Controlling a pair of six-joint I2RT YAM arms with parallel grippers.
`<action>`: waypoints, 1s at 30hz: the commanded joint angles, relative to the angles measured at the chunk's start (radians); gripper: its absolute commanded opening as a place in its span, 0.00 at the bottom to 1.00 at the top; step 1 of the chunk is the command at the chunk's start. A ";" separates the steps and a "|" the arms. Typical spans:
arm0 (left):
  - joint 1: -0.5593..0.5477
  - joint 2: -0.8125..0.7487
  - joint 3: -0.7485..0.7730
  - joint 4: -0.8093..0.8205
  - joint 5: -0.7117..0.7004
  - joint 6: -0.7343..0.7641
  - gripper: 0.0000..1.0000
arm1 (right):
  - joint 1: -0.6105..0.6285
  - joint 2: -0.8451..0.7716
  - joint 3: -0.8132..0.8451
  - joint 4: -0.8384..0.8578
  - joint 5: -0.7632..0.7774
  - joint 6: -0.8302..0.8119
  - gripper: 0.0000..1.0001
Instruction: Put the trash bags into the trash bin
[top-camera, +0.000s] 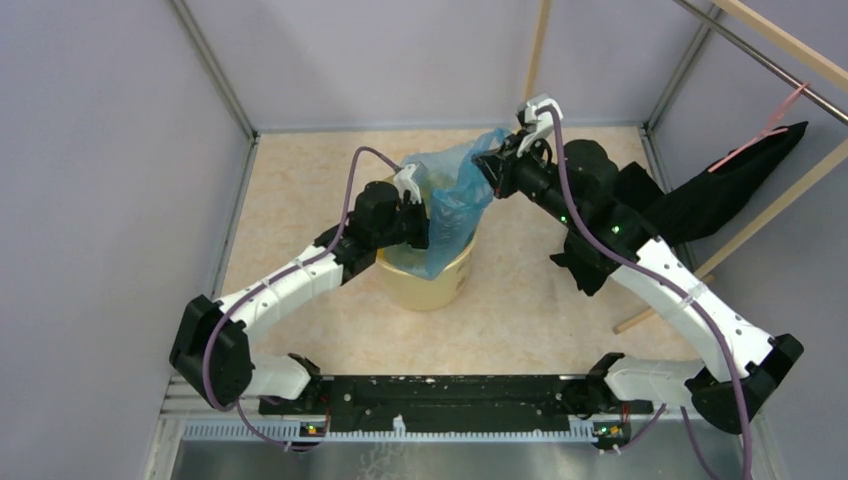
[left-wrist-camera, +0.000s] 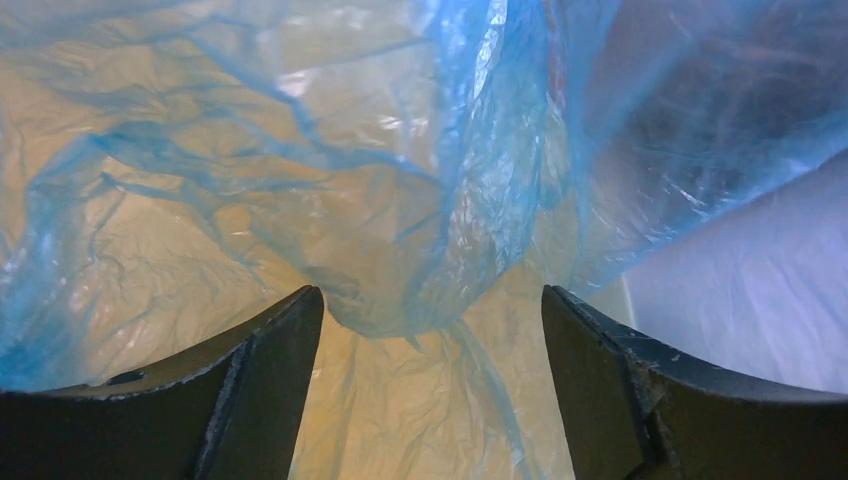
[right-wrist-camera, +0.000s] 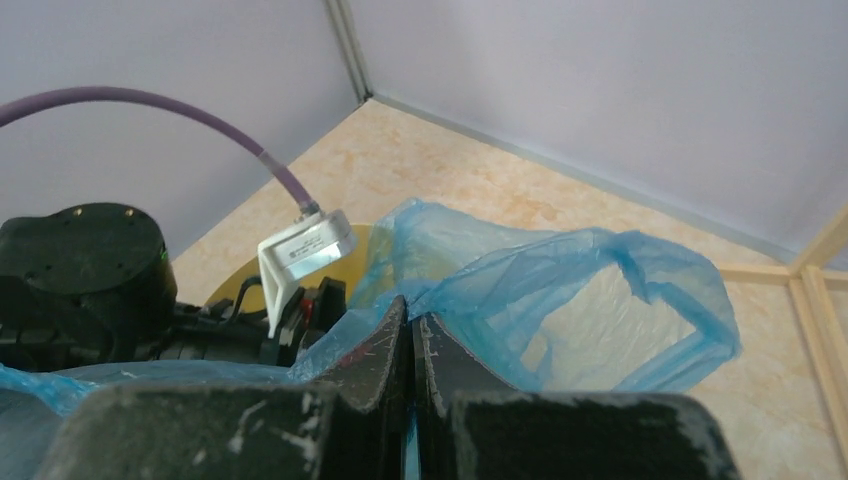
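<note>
Over the bin (top-camera: 430, 290), the right tool (right-wrist-camera: 410, 318) clamps the bag (top-camera: 455, 195), the left tool (left-wrist-camera: 432, 300) stands apart; limp, slippery film probably grips best at bunched folds.

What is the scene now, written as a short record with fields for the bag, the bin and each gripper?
bag: light blue, thin, crumpled; held up by its top edge, lower part hanging at the mouth of the bin
bin: pale yellow, round, upright
right gripper: shut on the bag
left gripper: open, over the bin; film hangs between its fingers, not pinched
black cloth: far right, apart from the bin
task state: bag not yet fully inside
</note>
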 joint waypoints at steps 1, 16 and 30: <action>0.003 -0.042 0.043 0.009 -0.095 -0.009 0.90 | -0.017 -0.033 -0.014 -0.011 -0.110 -0.013 0.00; 0.006 -0.353 0.176 -0.438 -0.207 0.257 0.99 | -0.019 -0.175 -0.165 0.082 -0.449 -0.101 0.00; 0.204 -0.130 0.507 -0.313 -0.049 0.250 0.98 | -0.019 -0.221 -0.239 0.200 -0.769 -0.056 0.00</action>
